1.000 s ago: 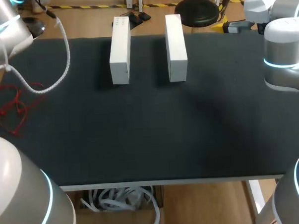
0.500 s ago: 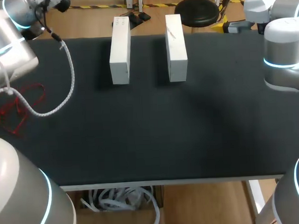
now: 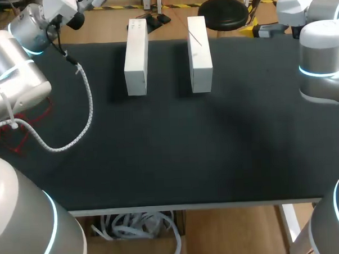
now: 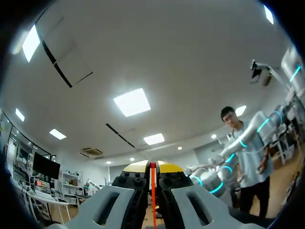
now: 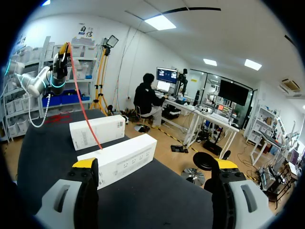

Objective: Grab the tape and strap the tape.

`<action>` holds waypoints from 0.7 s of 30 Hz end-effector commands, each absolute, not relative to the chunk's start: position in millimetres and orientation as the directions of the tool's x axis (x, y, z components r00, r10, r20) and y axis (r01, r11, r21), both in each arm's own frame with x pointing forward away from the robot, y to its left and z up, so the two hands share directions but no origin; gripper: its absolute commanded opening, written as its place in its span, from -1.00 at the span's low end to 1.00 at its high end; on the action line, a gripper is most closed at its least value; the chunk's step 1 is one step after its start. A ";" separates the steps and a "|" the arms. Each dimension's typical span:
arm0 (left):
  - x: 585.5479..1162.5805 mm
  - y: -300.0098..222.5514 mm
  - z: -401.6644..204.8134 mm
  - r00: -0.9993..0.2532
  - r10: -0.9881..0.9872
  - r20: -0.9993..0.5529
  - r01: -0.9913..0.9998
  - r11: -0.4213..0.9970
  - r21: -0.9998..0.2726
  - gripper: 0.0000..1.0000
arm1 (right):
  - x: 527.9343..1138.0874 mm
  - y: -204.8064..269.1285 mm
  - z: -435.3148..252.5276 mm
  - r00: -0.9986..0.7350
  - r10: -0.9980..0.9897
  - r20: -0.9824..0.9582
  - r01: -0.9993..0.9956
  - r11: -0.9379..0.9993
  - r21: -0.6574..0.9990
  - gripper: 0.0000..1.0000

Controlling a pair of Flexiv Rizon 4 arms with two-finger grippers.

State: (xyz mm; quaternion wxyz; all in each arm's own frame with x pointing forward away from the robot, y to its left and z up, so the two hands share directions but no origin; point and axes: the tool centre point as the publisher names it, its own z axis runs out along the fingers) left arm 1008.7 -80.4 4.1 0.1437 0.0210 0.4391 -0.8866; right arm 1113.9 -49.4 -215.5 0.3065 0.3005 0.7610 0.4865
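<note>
**A:** Any readable writing?
**B:** Small print on the left box [image 3: 135, 55] and the right box [image 3: 199, 52], but it's too small to read. Nothing else is legible.

**A:** Where's the tape?
**B:** The tape [image 4: 153, 191] is a thin red strip. The left gripper [image 4: 153, 168] is clenched on one end, with both yellow tips pressed against it. It's held high off the desk's far left corner. From there the strip runs down to the top of the right box.

**A:** Right side?
**B:** The right gripper [image 5: 156, 164] is released, fingers wide apart and holding nothing. The right arm [image 3: 321, 58] sits at the desk's right edge, and its gripper points across at the boxes.

**A:** Surface?
**B:** It's a matte black desk [image 3: 187, 148]. The two white boxes stand side by side at the far edge, apart from each other. A white braided cable [image 3: 89, 108] hangs off the left arm [image 3: 14, 60] and loops over the left part of the desk. There's a tangle of red wire [image 3: 13, 148] at the left edge.
</note>
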 end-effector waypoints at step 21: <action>1003.4 -80.7 1.5 -0.980 -0.137 -0.144 0.199 -0.642 -0.740 -1.00 | 1114.2 -49.4 -215.9 -0.632 0.755 -0.174 0.159 0.346 0.925 1.00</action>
